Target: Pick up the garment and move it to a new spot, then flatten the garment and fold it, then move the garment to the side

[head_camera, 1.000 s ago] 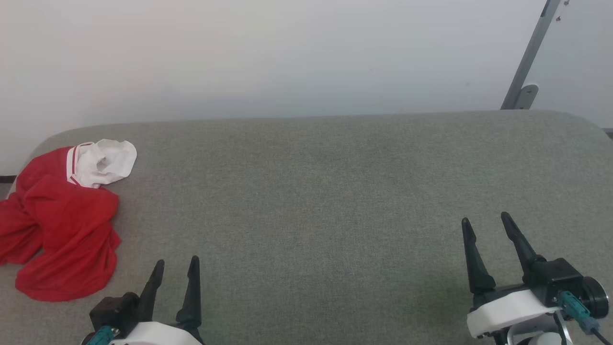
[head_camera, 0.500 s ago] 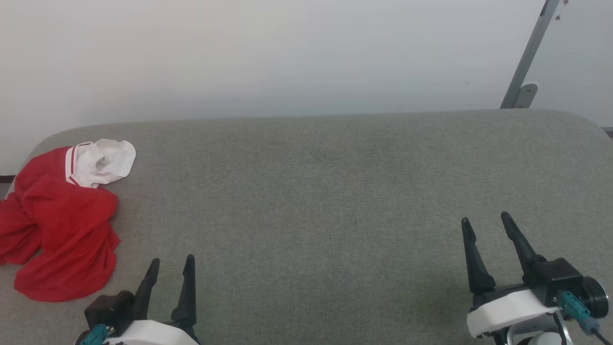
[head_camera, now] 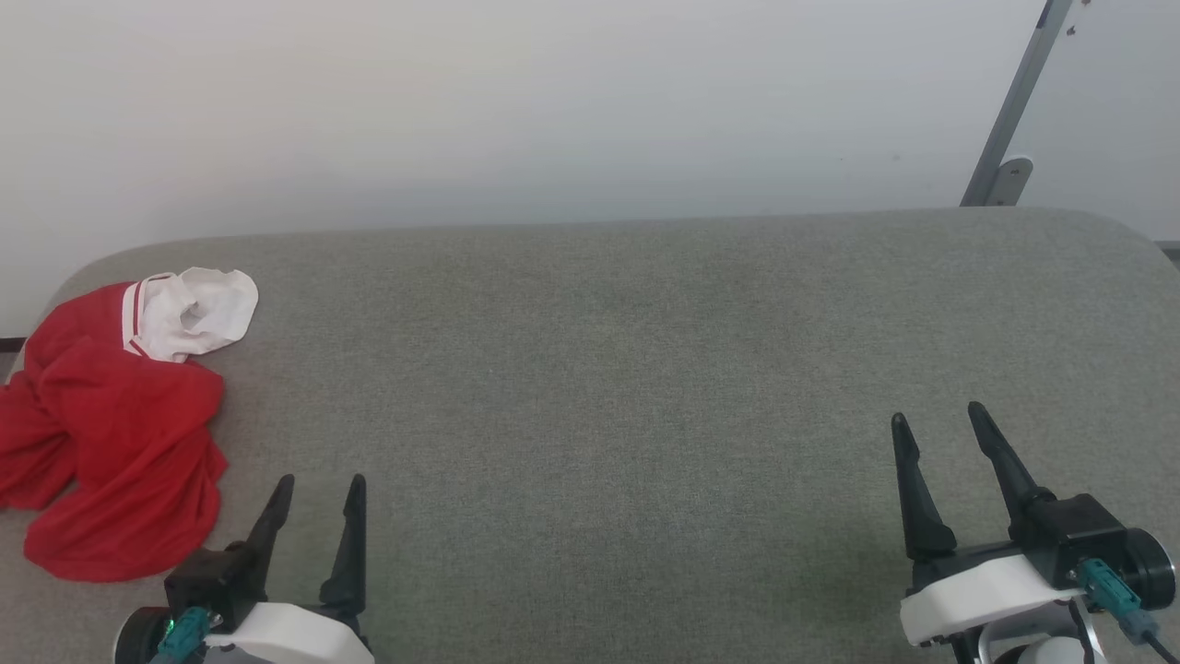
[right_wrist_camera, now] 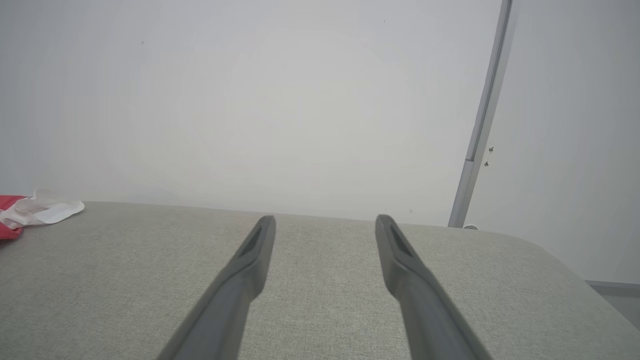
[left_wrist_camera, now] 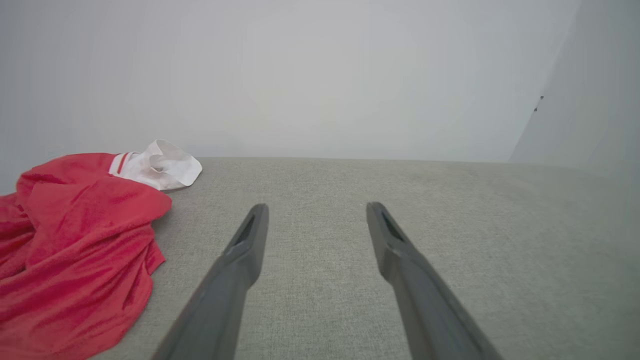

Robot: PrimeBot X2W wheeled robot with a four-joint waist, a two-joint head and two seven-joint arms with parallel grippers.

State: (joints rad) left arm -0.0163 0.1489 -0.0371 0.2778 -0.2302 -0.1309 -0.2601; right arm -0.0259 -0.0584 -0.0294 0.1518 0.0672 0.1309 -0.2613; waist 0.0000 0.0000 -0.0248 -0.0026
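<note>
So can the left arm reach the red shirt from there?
Probably yes. The left gripper is open and empty, the shirt lies crumpled just to its left on the grey surface, and nothing sits between them.

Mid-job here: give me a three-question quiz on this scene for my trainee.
1. True or false: the left pincer grips the crumpled red jersey garment with the white sleeve.
2. Which is nearer that garment: A, the left pincer; B, the right pincer?
3. Fill in: the garment lies at the grey fabric surface's ___ end.
Key: 1 false, it stands open, apart from the garment; 2 A; 3 left.
</note>
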